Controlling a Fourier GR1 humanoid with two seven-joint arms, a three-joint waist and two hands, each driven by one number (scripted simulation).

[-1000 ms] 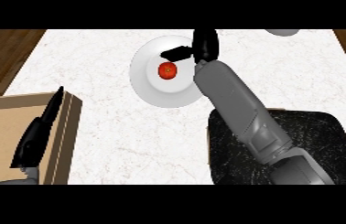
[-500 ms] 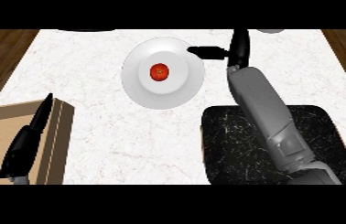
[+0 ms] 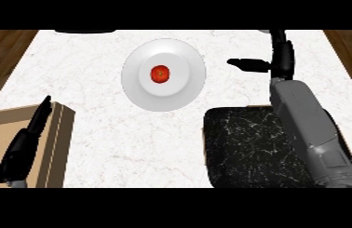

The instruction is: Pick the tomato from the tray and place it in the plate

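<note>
Head view: tomato sits at centre of white plate, left of the empty right hand, fingers straight w/ thumb out toward it; left hand rests open by wooden tray.

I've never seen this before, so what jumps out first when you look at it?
First you'd spot the red tomato sitting in the middle of the white plate, at the far side of the pale marble counter. Next comes the big grey right arm with its black right hand open, off to the right of the plate and not touching it. Below that hand lies a dark tray at the near right.
</note>
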